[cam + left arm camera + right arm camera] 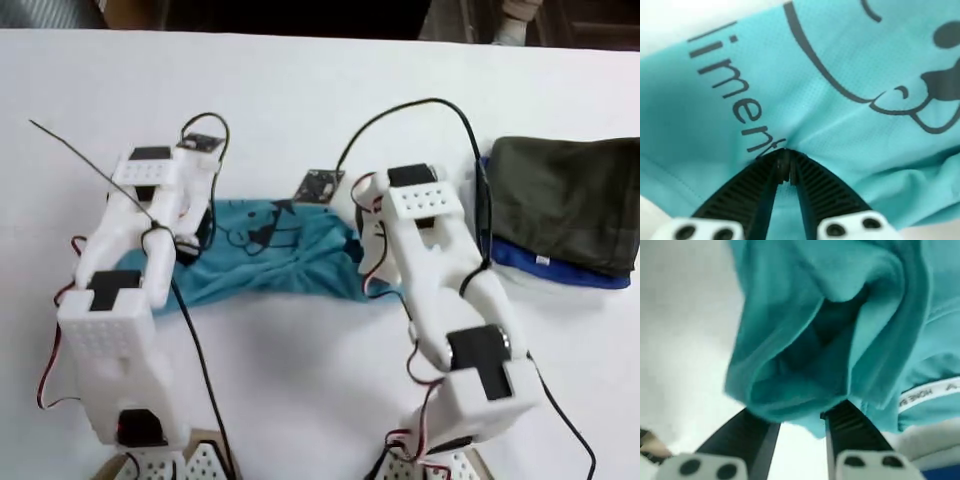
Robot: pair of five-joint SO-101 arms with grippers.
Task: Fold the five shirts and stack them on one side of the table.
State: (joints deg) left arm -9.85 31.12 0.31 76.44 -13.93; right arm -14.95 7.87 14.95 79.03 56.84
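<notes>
Teal shirt (840,150) cloth is pinched in the left tool (786,167), whose jaws are closed tight on a single layer beside the printed lettering. The right tool (801,422) has its jaws part-way apart with a thick bunched fold of the same shirt wedged between them. The tips are buried in the cloth, so I judge it to be gripping rather than merely resting there.

Between the 2 arms the shirt is a crumpled band across the middle of the worktop (300,90). Its printed face shows near the left arm and its right end is gathered up against the right arm. It is not yet a flat, squared fold.

Well apart from it, at the right edge of the worktop, a dark green shirt (570,195) lies folded on top of a blue shirt (545,262) and a white one, whose near edges stick out beneath it.

As I read it, 3 shirts are folded and stacked and the teal one is the 4th, mid-fold. It needs smoothing, folding and carrying to the right-hand pile. That would leave 1 more to do, unless the pile hides others underneath, which I cannot tell.
</notes>
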